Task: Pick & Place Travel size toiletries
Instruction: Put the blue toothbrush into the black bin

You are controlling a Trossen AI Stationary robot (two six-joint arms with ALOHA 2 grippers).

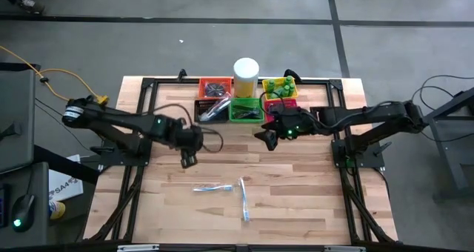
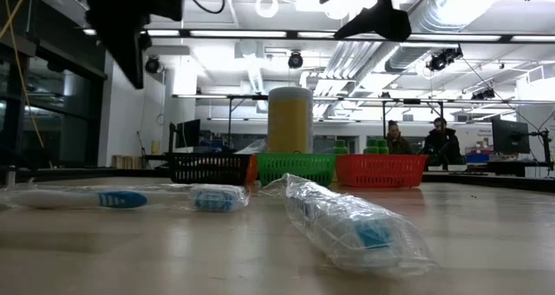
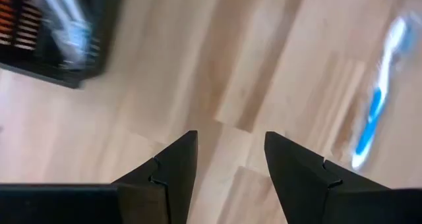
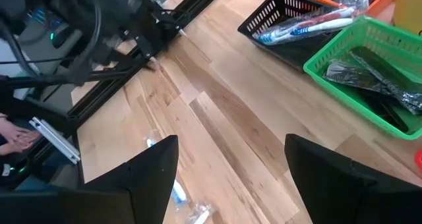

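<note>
Wooden worktop (image 1: 296,200) carries two wrapped toothbrushes (image 1: 211,188) out in the open. My left end effector (image 1: 188,160) hovers spread and empty beside them; I judge reaching down comes next.

Overhead and level views share toothbrushes (image 1: 211,187); wrist views seemingly closer.
</note>
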